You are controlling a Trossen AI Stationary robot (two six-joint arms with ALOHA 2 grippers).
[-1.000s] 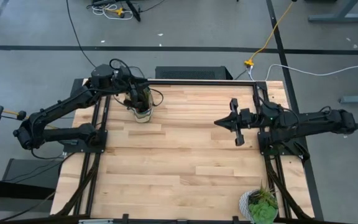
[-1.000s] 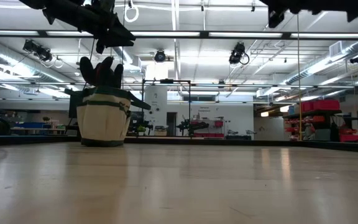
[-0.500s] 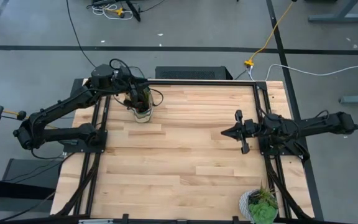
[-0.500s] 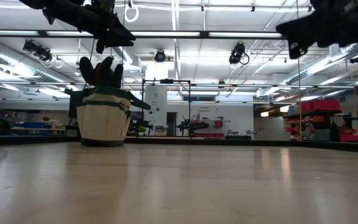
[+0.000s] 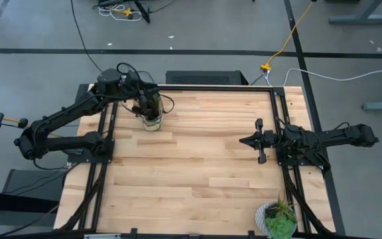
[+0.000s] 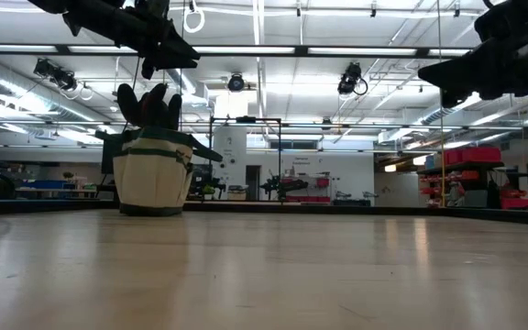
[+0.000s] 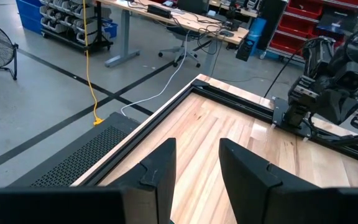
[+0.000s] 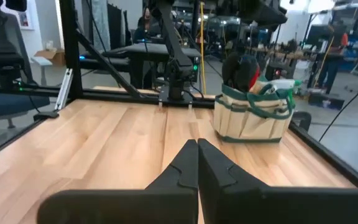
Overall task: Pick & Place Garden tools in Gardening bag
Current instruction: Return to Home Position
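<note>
Now: beige canvas bucket-shaped gardening bag (image 6: 152, 181) stands near the left edge of the wooden table (image 5: 197, 179), so raise the open left pincer (image 7: 197, 168) straight up, clear of the red-and-black gloves (image 8: 244, 70); right pincer (image 8: 197, 165), closed, hangs well apart.

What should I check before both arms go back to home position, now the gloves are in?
1. Gloves in gardening bag: ok, sticking out its top.
2. Left gripper open and empty: ok.
3. Left gripper above the gloves, not touching: ok, a gap shows in the low view.
4. Right gripper shut and empty: ok.
5. Potted plant apart from both arms: ok.
</note>
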